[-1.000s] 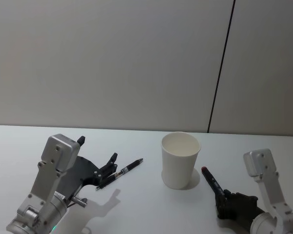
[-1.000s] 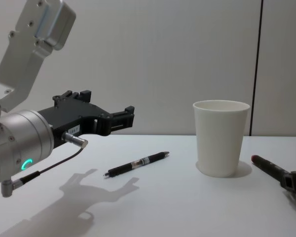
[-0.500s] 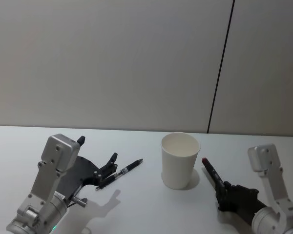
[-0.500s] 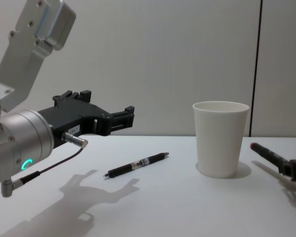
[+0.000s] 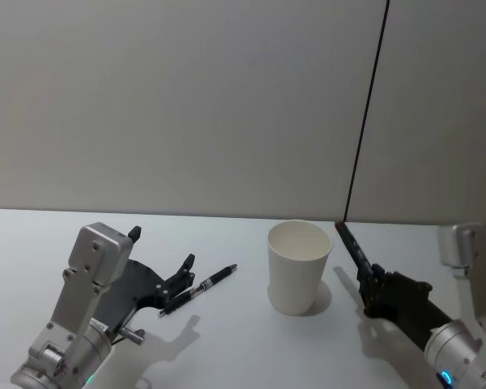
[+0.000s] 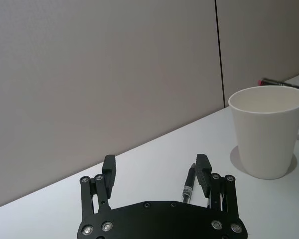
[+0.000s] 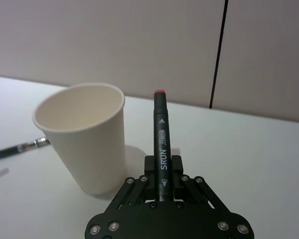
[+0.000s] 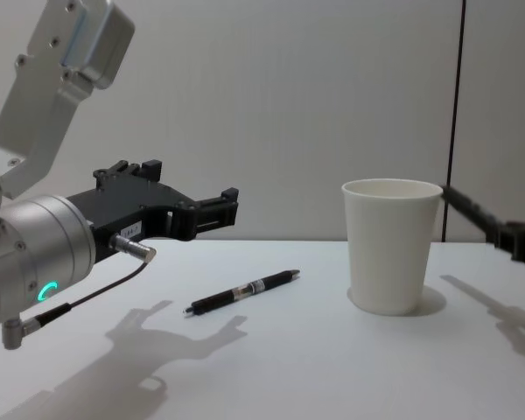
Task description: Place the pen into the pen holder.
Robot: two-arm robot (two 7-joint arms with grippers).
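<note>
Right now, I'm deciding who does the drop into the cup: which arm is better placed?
Right. The right gripper is shut on the marker, held up beside the paper cup with its tip near the rim. The left gripper hangs open by the thin pen on the table, gripping nothing.

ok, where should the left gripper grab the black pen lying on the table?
I'd take the black pen mid-barrel, straight down from above, left gripper fingers straddling its width. It lies flat on the table, thin and long, so only its sides are free.
</note>
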